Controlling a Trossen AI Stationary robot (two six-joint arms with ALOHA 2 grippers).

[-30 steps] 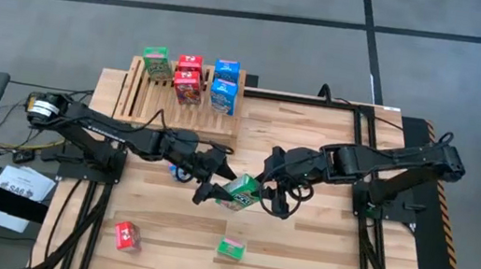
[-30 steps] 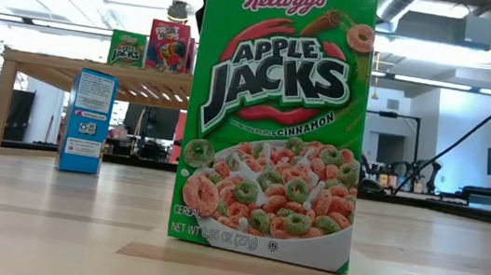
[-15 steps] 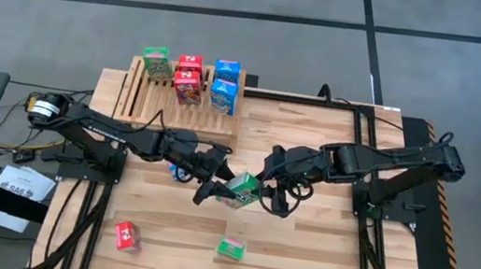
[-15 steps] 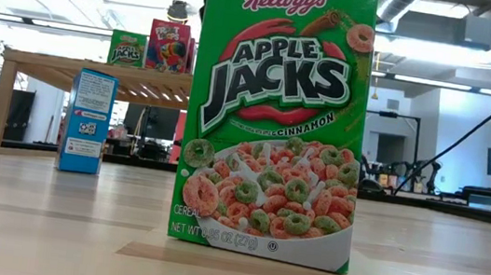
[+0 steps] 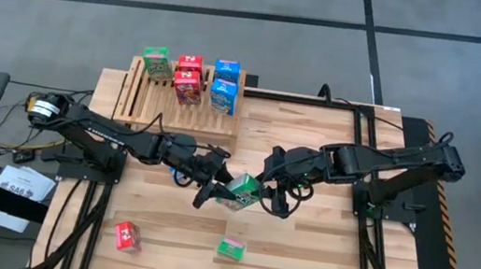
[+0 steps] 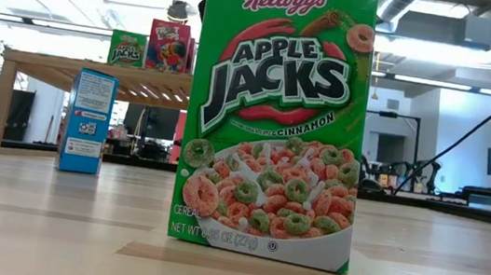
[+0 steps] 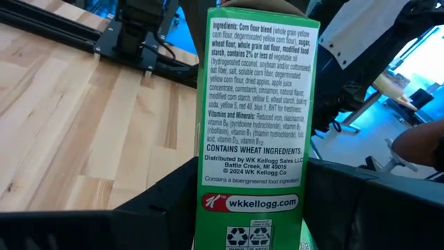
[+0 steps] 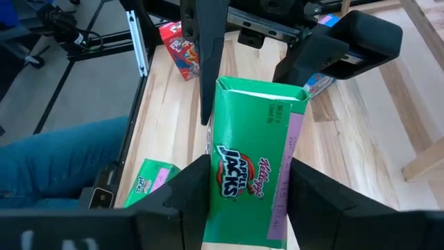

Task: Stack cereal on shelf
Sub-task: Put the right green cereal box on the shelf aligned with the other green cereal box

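Cereal is found in several places: one green box (image 5: 241, 191) is held above the middle of the bench (image 5: 317, 259), between the two tools. Since a second ago the left tool (image 5: 210, 187) has been brought in from wide open onto the box's narrow printed side, with a finger (image 7: 159, 201) seen on either flank. A handover is judged to be under way, the box being passed toward the arm nearer the shelf (image 5: 147, 98). The right tool (image 8: 243, 187) is closed on the same box, its fingers (image 8: 191, 187) pressed against both broad faces. Five boxes are noted on the shelf, at its far edge: one green, two red, two blue. A red box (image 5: 124, 235) and a green box (image 5: 230, 247) are left on the near part of the bench.
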